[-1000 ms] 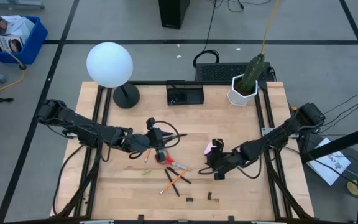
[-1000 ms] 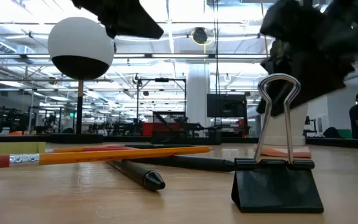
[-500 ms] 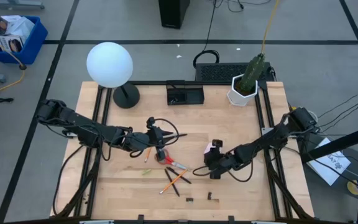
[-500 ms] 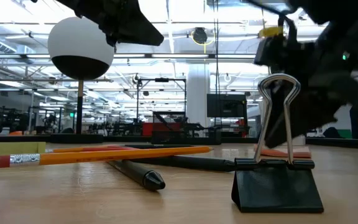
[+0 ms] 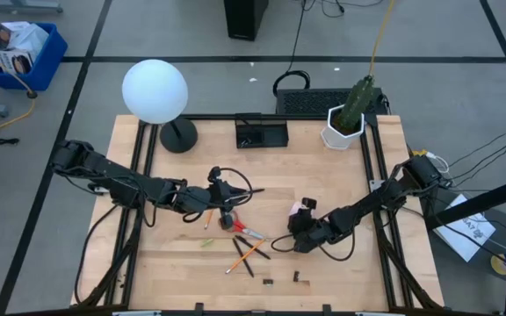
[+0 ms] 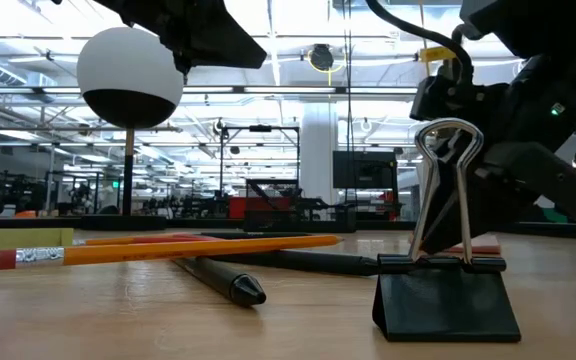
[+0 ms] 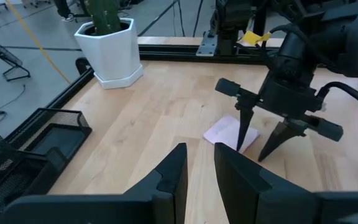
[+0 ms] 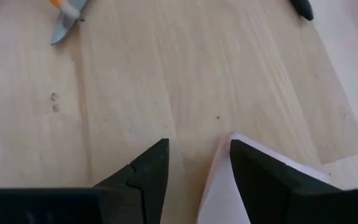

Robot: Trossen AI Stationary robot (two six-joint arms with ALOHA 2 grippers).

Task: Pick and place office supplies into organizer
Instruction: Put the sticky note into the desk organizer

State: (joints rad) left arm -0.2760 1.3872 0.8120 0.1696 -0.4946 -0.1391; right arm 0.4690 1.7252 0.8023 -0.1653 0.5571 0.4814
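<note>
The pink sticky-note pad (image 5: 302,208) lies flat right of the table's middle. My right gripper (image 7: 253,154) is open and points down at it: one finger stands over the pad (image 7: 232,132), the other beside its edge. My left gripper (image 5: 227,213) hovers over the red-handled scissors (image 5: 240,228) with a narrow gap between its fingers (image 7: 199,174), holding nothing. Pencils (image 5: 242,256) and black pens (image 5: 255,251) lie crossed near the scissors. Two small black clips (image 5: 297,277) sit by the near edge. The black organizer (image 5: 261,133) stands at the far edge. My right gripper comes at the pink pad's corner (image 8: 232,138) from above, with the corner in the gap between its open fingers. One fingertip (image 7: 242,146) stands at the pad's surface. I cannot tell whether it touches the pad.
A lamp with a white globe (image 5: 155,90) and round black base (image 5: 177,135) stands far left. A white plant pot (image 5: 344,127) stands far right. A binder clip (image 6: 446,290) stands upright close to the low camera. Bare wood lies between the pad and the organizer.
My right gripper has moved a little toward the table's left and come down over the pink pad, tipping its fingers downward. The pad and the other supplies have stayed where they were.
</note>
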